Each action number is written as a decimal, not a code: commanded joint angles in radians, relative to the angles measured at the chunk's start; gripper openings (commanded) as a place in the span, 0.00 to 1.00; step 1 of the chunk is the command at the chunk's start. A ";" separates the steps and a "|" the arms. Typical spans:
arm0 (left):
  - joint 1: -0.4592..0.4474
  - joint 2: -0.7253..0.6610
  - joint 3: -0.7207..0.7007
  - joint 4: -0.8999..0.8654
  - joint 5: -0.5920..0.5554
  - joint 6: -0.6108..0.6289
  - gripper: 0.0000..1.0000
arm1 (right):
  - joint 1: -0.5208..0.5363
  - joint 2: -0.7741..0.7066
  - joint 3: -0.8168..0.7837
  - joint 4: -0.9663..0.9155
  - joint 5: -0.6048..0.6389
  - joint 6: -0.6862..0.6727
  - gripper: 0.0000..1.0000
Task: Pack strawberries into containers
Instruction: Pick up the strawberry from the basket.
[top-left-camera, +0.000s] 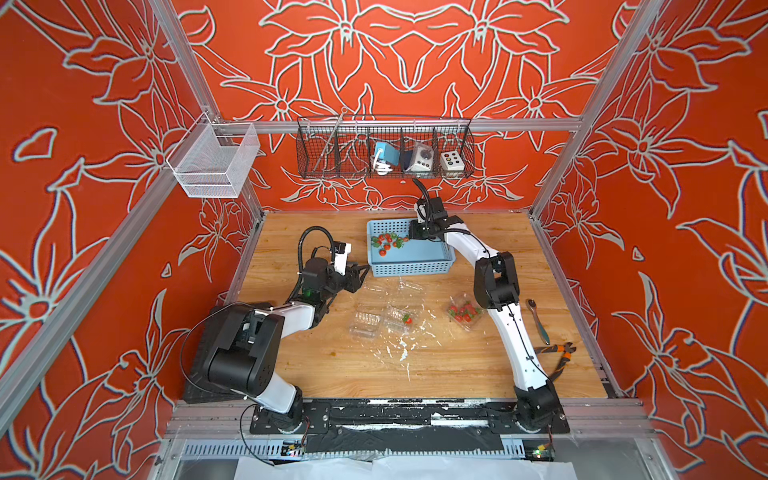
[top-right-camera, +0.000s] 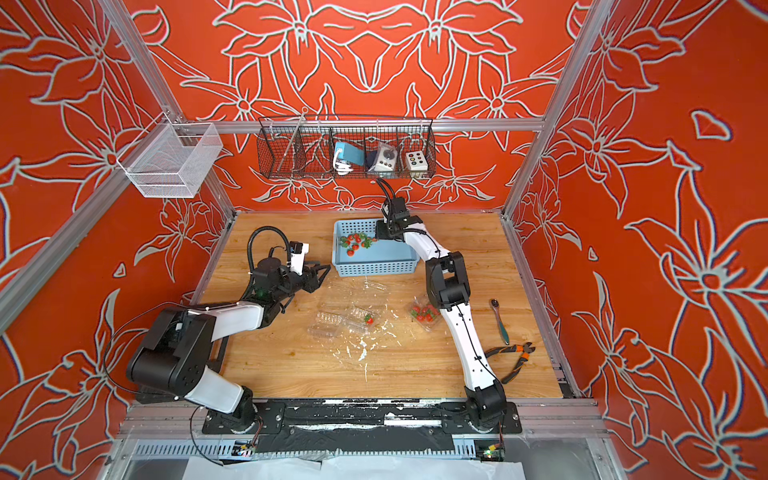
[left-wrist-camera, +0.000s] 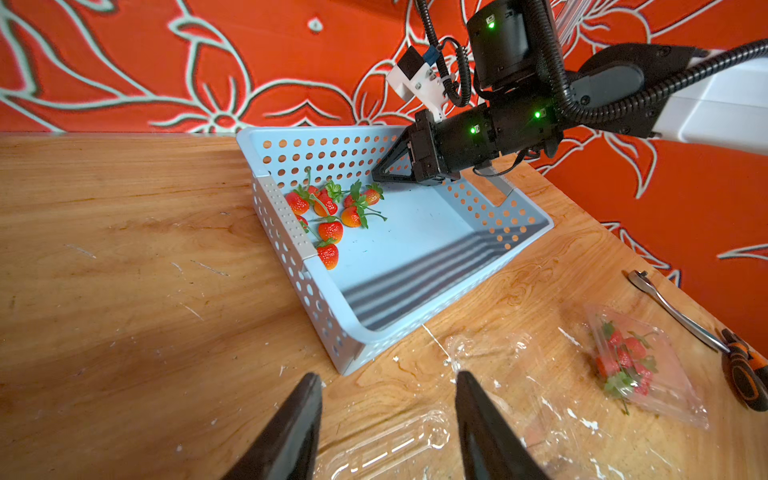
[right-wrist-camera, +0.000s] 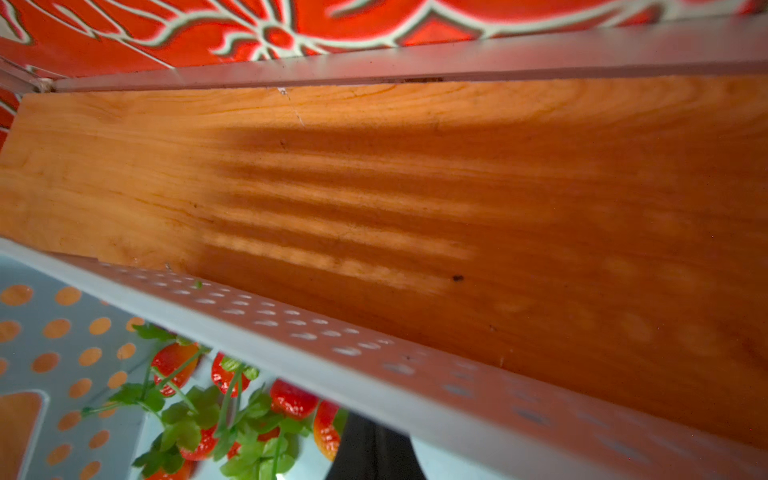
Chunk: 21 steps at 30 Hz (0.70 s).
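Several strawberries (top-left-camera: 386, 243) (left-wrist-camera: 330, 230) (right-wrist-camera: 293, 399) lie bunched in the far left corner of the light blue basket (top-left-camera: 411, 270). My right gripper (top-left-camera: 409, 236) (left-wrist-camera: 375, 176) (right-wrist-camera: 376, 419) is down inside it, shut, its tip right beside the nearest berry; I see nothing between the fingers. One clear container (top-left-camera: 465, 311) (left-wrist-camera: 640, 365) holds several strawberries. Another container (top-left-camera: 401, 318) lies with its lid open and holds one berry. A third container (top-left-camera: 409, 286) lies by the basket's front. My left gripper (top-left-camera: 365, 268) (left-wrist-camera: 384, 376) hovers open and empty left of the basket.
A metal spoon (top-left-camera: 536, 320) and orange-handled pliers (top-left-camera: 559, 357) lie by the table's right edge. A black wire basket (top-left-camera: 384, 151) with small devices hangs on the back wall. A white mesh basket (top-left-camera: 214, 162) hangs at the left. White flecks dot the wood.
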 joint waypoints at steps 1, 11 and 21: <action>-0.007 -0.010 0.011 0.013 0.006 0.011 0.52 | -0.007 -0.038 -0.031 0.055 -0.018 0.007 0.00; -0.007 -0.013 0.009 0.016 0.009 0.008 0.52 | -0.007 -0.210 -0.283 0.188 -0.070 -0.001 0.00; -0.007 -0.015 0.006 0.016 0.006 0.010 0.52 | -0.006 -0.425 -0.562 0.285 -0.106 -0.020 0.00</action>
